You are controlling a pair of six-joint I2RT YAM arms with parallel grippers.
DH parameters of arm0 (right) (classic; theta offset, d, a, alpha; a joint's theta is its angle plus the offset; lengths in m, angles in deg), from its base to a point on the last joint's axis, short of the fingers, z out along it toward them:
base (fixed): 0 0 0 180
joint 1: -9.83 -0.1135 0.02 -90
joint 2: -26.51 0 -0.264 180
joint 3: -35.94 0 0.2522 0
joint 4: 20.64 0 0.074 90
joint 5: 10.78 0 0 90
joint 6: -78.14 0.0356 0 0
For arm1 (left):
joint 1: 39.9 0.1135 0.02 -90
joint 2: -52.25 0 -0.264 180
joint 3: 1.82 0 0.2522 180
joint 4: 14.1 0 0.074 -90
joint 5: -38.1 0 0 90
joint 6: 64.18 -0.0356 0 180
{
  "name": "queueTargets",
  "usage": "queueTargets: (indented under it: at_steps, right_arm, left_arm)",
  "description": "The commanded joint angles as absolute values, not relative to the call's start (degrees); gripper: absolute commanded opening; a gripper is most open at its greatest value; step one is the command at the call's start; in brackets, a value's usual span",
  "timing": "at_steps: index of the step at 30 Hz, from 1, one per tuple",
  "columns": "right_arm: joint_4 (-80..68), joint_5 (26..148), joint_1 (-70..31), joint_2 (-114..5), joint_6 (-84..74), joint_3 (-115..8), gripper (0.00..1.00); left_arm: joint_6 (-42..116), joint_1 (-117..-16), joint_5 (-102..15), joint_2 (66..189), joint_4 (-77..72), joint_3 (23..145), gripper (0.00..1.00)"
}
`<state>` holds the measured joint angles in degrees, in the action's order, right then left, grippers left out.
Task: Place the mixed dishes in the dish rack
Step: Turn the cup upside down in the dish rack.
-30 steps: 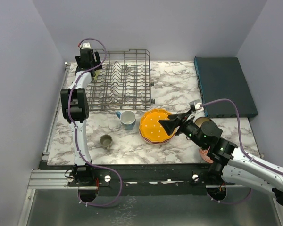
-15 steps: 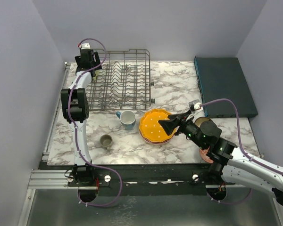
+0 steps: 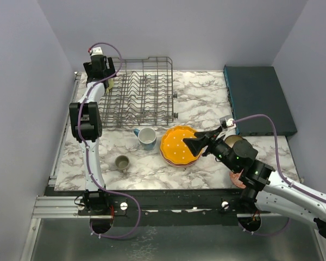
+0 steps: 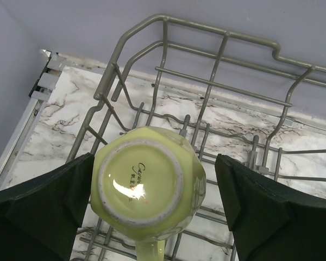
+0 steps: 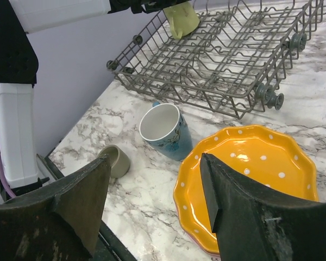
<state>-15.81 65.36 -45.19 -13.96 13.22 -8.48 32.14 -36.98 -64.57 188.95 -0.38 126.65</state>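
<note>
The dish rack (image 3: 141, 92) (image 4: 223, 81) (image 5: 228, 54) stands at the back left. A yellow mug (image 4: 144, 185) (image 3: 112, 83) rests upside down in its far left corner. My left gripper (image 4: 152, 201) (image 3: 100, 75) is open around the mug, with a clear gap on the right side. My right gripper (image 5: 155, 196) (image 3: 193, 145) is open and empty, hovering over the right side of the orange dotted plate (image 5: 255, 174) (image 3: 178, 145). A blue mug (image 5: 165, 130) (image 3: 147, 138) stands upright left of the plate. A grey-olive mug (image 5: 113, 161) (image 3: 121, 162) lies nearer the front.
A flat dark teal box (image 3: 258, 100) sits at the back right. A tan bowl (image 3: 239, 142) and a red-patterned bowl (image 3: 236, 179) lie partly hidden by the right arm. A pink rim shows under the orange plate. Walls close in on both sides.
My left gripper's jaws have spread wider, away from the yellow mug, and the wrist has lifted slightly. My right gripper has opened a little and barely moved.
</note>
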Motion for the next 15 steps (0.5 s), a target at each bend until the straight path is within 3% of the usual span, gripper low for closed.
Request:
queueTargets:
  at_steps: [1, 15]
  right_arm:
    - [-15.5, 64.5, -44.9, -12.9, 14.0, -8.1, 0.73]
    - [-12.9, 64.6, -44.9, -11.6, 15.9, -8.6, 0.74]
  left_arm:
    - [31.3, -36.8, -65.9, 184.3, -2.3, 126.1, 0.99]
    - [30.0, -36.8, -67.2, 180.9, -2.4, 124.0, 0.99]
